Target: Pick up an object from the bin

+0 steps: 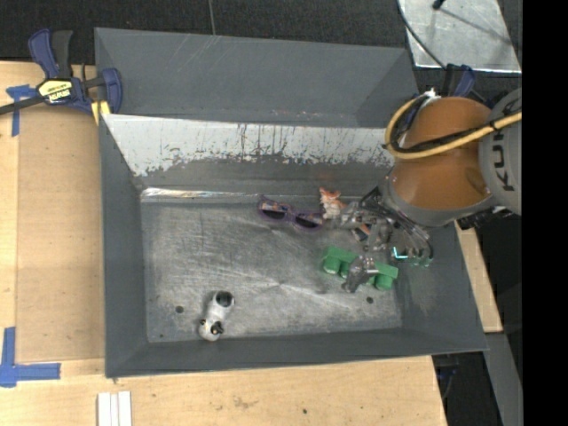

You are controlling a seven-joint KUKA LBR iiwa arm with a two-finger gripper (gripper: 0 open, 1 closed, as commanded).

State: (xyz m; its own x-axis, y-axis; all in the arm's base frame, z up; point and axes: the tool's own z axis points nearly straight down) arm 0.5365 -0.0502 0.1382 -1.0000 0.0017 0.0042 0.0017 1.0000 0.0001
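Green block (336, 263) crosswise beneath gripper (360, 274)

A: Open floor?
B: Bin floor (195, 247) is bare from 8 round to 11 o'clock, a wide lane in.
A: Obstacles?
B: Purple sunglasses (288, 213) at 12, near the back wall. Small orange-and-white piece (330, 202) just beside them, at 1. Green plastic pieces (335, 263) at 3, with the gripper (359, 278) and the arm's orange cover (439, 162) crowding that side. White-and-black toy (213, 318) at 7, near the front wall.
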